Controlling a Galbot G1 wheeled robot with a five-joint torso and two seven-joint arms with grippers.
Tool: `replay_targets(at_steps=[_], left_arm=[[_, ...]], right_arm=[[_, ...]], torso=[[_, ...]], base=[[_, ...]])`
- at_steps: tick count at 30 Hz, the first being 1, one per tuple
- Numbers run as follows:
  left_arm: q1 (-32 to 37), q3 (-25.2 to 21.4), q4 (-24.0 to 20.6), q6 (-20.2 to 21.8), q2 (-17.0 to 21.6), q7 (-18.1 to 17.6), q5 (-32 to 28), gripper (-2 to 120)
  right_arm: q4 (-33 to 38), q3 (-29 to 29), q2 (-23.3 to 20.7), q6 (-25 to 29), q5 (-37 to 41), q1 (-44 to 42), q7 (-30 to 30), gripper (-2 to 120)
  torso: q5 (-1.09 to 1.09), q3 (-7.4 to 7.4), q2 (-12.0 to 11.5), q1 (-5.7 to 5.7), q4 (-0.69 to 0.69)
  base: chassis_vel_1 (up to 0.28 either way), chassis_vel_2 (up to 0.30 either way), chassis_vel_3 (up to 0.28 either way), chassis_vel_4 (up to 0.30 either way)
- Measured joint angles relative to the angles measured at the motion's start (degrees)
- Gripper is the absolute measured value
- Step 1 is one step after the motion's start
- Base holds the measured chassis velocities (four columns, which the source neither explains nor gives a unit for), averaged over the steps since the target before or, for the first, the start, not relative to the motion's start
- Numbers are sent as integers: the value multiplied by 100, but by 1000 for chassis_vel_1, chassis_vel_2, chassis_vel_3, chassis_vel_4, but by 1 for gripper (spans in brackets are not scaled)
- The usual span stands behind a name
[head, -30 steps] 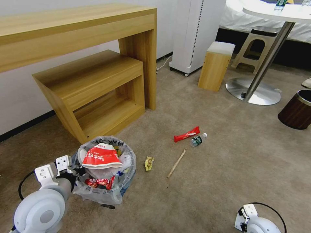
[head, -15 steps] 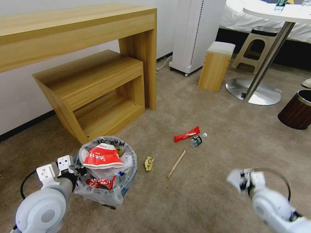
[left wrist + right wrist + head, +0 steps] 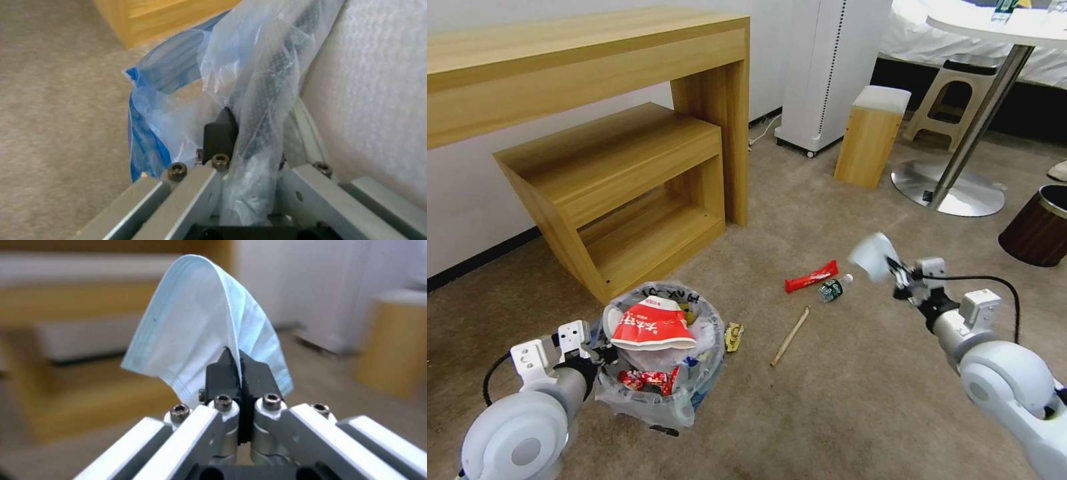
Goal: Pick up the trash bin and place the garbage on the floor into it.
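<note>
the fingers (image 3: 229,373) of the right gripper (image 3: 240,371) are pressed fully together, and a pale blue mask (image 3: 200,330) is pinched between them by one edge, the rest of it arching up above the tips. in the head view that gripper (image 3: 902,275) is held up in the air above the floor (image 3: 860,400), to the right of the trash bin (image 3: 660,353) and well apart from it. the left gripper (image 3: 242,146) is closed on the bin's rim, with the crinkly clear liner (image 3: 262,83) bunched between its fingers; it is seen at the bin's left side in the head view (image 3: 602,352).

the mask is judged to be very light and limp, so it may flutter or cling to a pad when let go; an edge hold like the present one seems enough. the bin is judged light as well, but its liner is slippery and could slide over the rim, so a hold that takes in the hard rim is thought safer than plastic alone.

the bin is nearly full: a red-and-white paper bowl (image 3: 652,325) lies on top, red wrappers (image 3: 647,380) are packed below it, and some white material is tucked beside them. on the carpet a red packet (image 3: 810,277), a small bottle (image 3: 832,288), a wooden stick (image 3: 790,337) and a small yellow wrapper (image 3: 734,335) are left to be collected, the wrapper just beside the bin.
</note>
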Motion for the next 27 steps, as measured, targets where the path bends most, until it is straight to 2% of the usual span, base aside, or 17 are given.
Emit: replay_targets(at_steps=[2,3,5,7,9,10,11,13,18,20,27], left_arm=[[-39,61,-33,24,10,67,-55,0],[-39,61,-33,24,10,67,-55,0],[-68,127,-78,52,12,104,-85,0],[-75,143,-81,57,12,106,-85,0],[-108,199,-85,70,12,107,-83,0],[-116,210,-84,72,12,107,-83,0],[-116,210,-84,72,12,107,-83,0],[-129,228,-62,80,17,104,-83,0],[-155,245,-27,91,25,88,-89,0],[-178,263,18,101,27,75,-103,0],[-208,349,183,111,-25,56,-95,0]], right_arm=[[-141,-281,12,459,184,215,-826,0],[-141,-281,12,459,184,215,-826,0],[-373,-724,90,831,335,550,-1645,0],[-435,-819,126,898,379,633,-1842,0],[-693,-1191,318,1033,573,1008,-2794,0],[-776,-1343,373,1067,633,1156,-3100,0],[-776,-1343,373,1067,633,1156,-3100,0],[-957,-1757,469,1150,754,1545,-3682,0],[-1154,-2191,589,1167,875,1994,-4153,0],[-1318,-2584,770,1167,944,2453,-4458,0],[-1429,-3048,928,1169,1002,3081,-4691,0]], torso=[[-1,0,0,0,-1],[-1,0,0,0,-1],[0,0,0,0,-1],[0,0,0,0,0],[0,0,0,0,0],[0,0,0,0,-1],[0,0,0,0,-1],[-1,0,0,0,0],[-2,0,0,0,0],[-1,0,0,0,0],[-2,0,0,0,0]], base=[[0,0,0,0],[0,0,0,0],[0,0,0,0],[0,0,0,0],[0,0,0,0],[0,0,0,0],[0,0,0,0],[0,0,0,0],[0,0,0,0],[0,0,0,0],[0,0,0,0]])
